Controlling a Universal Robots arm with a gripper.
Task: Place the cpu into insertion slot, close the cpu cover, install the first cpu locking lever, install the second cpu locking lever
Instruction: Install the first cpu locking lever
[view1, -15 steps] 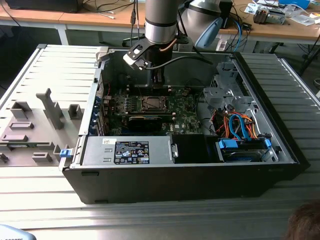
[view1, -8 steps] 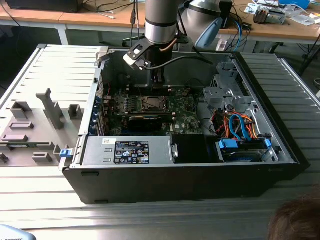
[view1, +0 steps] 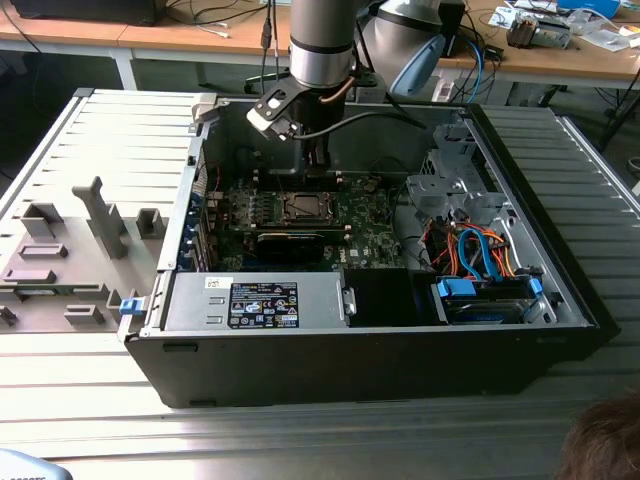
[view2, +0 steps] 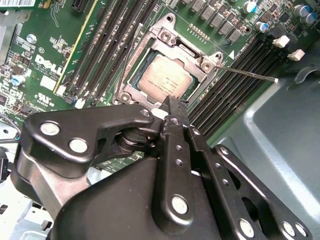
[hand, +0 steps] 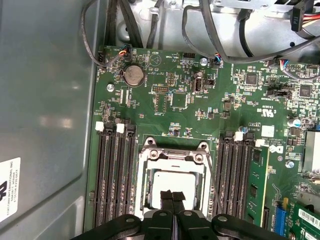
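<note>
Just past the jaws: small flat square pale silver-grey cpu (hand: 176, 181), lying flat and face up inside the socket, seen in both wrist views.
Jaws: pressed together with no real gap, nothing gripped between them; black fingertips (hand: 167, 197) meet right over the near edge of the cpu, contact with it cannot be told.
Insertion slot: small square metal-rimmed insertion slot (view1: 300, 207) on the green circuit board (hand: 165, 115), just below the jaws in the exterior view; the cpu sits in it.
Cpu cover: thin square grey metal frame plate, the cpu cover (hand: 174, 161), looks laid down around the cpu, chip face showing through its opening, just ahead of the jaws.
Locking lever: thin bare metal rod, one locking lever (view2: 250, 74), runs from a slot corner out across the memory slots, off to one side of the jaws and apart from them; latched or not cannot be told.
Memory slots: long black memory slots (hand: 112, 175) in rows on either side of the insertion slot, flanking the jaws.
Arm: silver-grey robot arm (view1: 322, 40) reaches down into the open black computer case (view1: 400, 360), jaws at its lower end.
Bench: ribbed grey metal bench (view1: 300, 440) carries the case, well below the jaws.
</note>
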